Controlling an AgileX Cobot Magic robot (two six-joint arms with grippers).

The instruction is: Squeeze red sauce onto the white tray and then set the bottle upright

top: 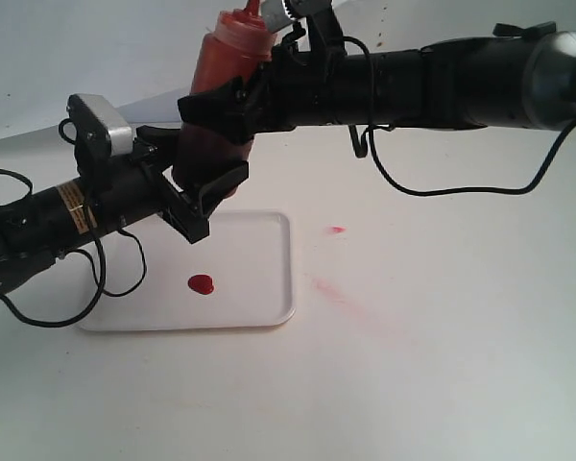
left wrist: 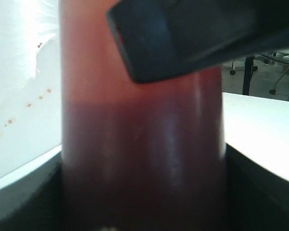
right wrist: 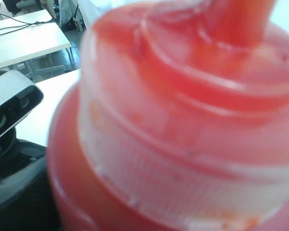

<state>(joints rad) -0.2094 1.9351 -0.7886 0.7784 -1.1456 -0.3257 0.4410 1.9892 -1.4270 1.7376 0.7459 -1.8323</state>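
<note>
The bottle (top: 232, 58) hangs nearly upright in the air above the white tray (top: 259, 250), nozzle up. My left gripper (top: 209, 197) is shut on its lower end, with a dark jaw on each side of the dark-red body (left wrist: 144, 144). My right gripper (top: 226, 101) is shut on it higher up; one of its black fingers (left wrist: 192, 38) crosses the bottle in the left wrist view. The bottle's shoulder and screw collar (right wrist: 173, 120) fill the right wrist view and hide that gripper's jaws. A rounded blob of red sauce (top: 202, 284) lies on the tray.
To the right of the tray, a faint pinkish smear (top: 341, 293) and a small red speck (top: 338, 230) mark the white table. A black cable (top: 442, 187) droops from the right arm. The left arm's camera housing (right wrist: 9, 108) sits close to the bottle.
</note>
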